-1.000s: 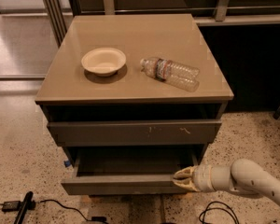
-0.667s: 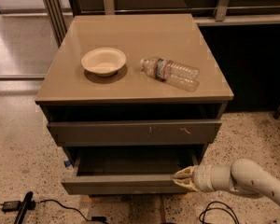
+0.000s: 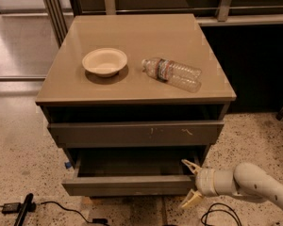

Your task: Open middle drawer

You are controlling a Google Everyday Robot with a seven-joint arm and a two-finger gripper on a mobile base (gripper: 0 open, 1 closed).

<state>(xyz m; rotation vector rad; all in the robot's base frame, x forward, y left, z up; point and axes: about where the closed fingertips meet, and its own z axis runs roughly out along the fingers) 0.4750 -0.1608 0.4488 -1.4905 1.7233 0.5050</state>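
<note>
The middle drawer [image 3: 127,184] is the plain dark grey front below the scratched one. It stands pulled out, and its grey box interior [image 3: 132,166] shows. My gripper [image 3: 187,183] is at the right end of this drawer front, on a white arm coming in from the lower right. It is open. One fingertip [image 3: 187,164] is above the front's top edge and the other [image 3: 187,203] is below its bottom edge. It holds nothing.
The scratched top drawer front [image 3: 137,133] sits closed above. On the cabinet top [image 3: 132,32] are a white paper bowl [image 3: 104,61] and a clear plastic bottle [image 3: 172,73] lying on its side. Cables [image 3: 47,205] lie on the speckled floor at the lower left and under the arm.
My gripper's fingers have spread apart at the right end of the drawer front. The drawer and the arm have stayed about where they were.
</note>
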